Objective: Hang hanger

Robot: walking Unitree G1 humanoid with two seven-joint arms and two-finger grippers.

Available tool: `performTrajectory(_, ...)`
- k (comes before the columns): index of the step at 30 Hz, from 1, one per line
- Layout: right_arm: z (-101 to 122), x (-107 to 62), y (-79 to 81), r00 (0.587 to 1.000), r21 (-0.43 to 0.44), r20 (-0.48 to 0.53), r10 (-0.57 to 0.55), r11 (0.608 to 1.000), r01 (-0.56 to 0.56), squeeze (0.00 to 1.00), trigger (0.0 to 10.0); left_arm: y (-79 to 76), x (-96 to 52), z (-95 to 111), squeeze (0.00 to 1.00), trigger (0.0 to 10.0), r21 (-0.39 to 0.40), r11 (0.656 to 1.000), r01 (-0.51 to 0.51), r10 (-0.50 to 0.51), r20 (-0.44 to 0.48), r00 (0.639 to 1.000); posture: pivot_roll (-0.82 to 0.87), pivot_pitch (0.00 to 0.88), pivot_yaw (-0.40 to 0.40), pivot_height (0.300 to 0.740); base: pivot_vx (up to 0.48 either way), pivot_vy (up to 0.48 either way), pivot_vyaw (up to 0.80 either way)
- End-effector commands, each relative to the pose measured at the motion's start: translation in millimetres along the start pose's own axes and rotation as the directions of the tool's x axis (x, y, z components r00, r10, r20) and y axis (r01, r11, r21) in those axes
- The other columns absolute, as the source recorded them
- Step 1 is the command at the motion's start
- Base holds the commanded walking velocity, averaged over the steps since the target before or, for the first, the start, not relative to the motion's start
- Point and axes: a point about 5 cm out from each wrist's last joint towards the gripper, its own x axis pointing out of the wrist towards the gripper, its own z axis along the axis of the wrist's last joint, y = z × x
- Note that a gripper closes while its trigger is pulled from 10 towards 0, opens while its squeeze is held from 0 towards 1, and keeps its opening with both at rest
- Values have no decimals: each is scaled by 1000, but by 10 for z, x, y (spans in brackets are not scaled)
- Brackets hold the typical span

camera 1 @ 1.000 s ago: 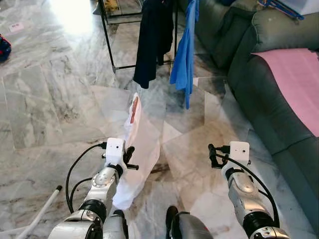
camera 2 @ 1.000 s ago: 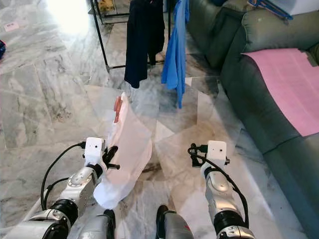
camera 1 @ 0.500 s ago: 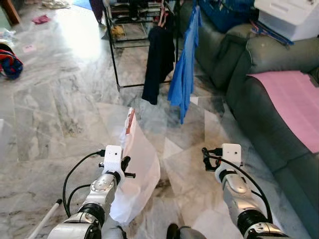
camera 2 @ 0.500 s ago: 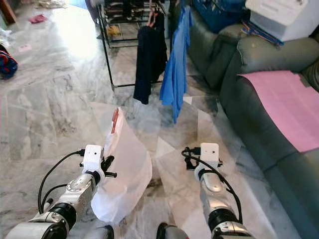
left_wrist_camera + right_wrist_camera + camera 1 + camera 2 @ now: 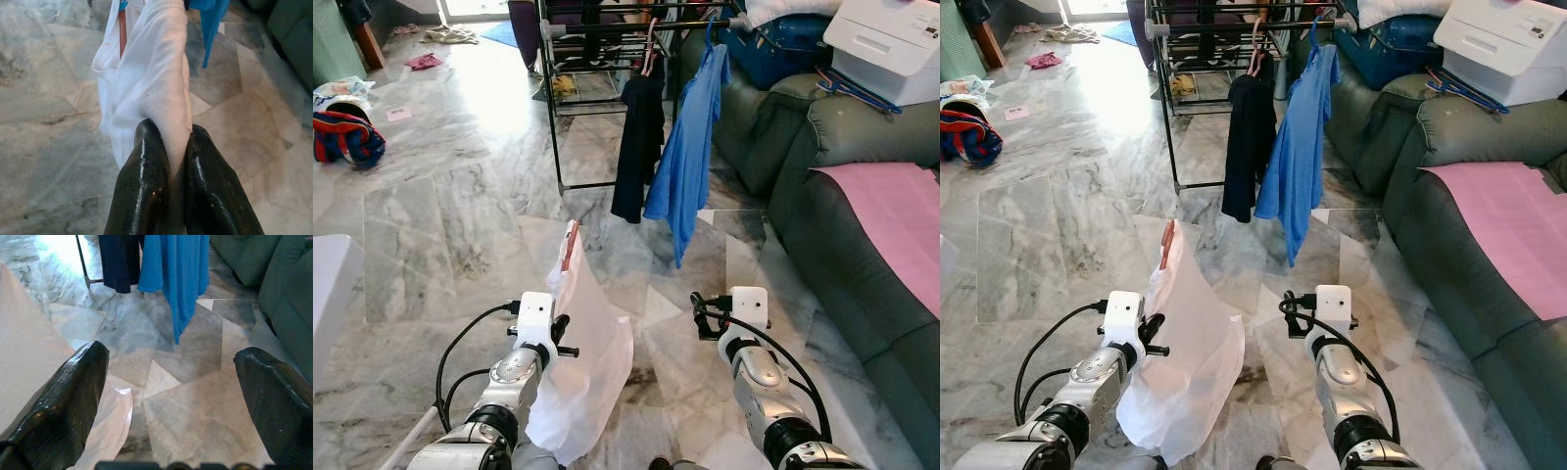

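Note:
My left gripper (image 5: 559, 337) is shut on a fold of a white garment (image 5: 589, 343), low in front of me. In the left wrist view both black fingers (image 5: 146, 161) pinch the cloth (image 5: 156, 73). A reddish hanger (image 5: 571, 241) sticks out of the garment's top end (image 5: 122, 29). My right gripper (image 5: 701, 319) is open and holds nothing, its fingers (image 5: 78, 382) wide apart above the marble floor. Ahead stands a black clothes rack (image 5: 551, 108) with a dark garment (image 5: 636, 137) and a blue shirt (image 5: 690, 147) hanging from its rail.
A grey-green sofa (image 5: 842, 225) runs along the right, with a pink cloth (image 5: 901, 225) and a white box (image 5: 891, 39) on it. A red and blue heap (image 5: 347, 137) lies on the floor at far left. A white edge (image 5: 328, 294) stands near left.
The whole picture has shifted: the camera has tilted up, so the rack's rail and the room beyond now show. My right arm has risen a little and the left still holds the white garment.

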Motion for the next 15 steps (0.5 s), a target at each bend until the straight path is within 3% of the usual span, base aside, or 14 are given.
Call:
performTrajectory(1,-26,-9,-4,1000,0,-10,-4,1000,4,0,10000,45,-12,-7,0,10000,-4,1000,-16,16,1,1000,-20,59,-26,740,0,0,800)
performTrajectory(10,-29,-9,-52,1000,6,-15,-13,1000,13,0,10000,44,-25,-52,0,10000,-14,1000,-22,22,-14,1000,-21,66,-29,740,0,0,788)
performTrajectory(15,-35,-12,-50,1000,11,-17,-13,1000,13,0,10000,51,-32,-69,0,10000,-12,1000,-24,24,-20,1000,-24,68,-26,740,0,0,0)
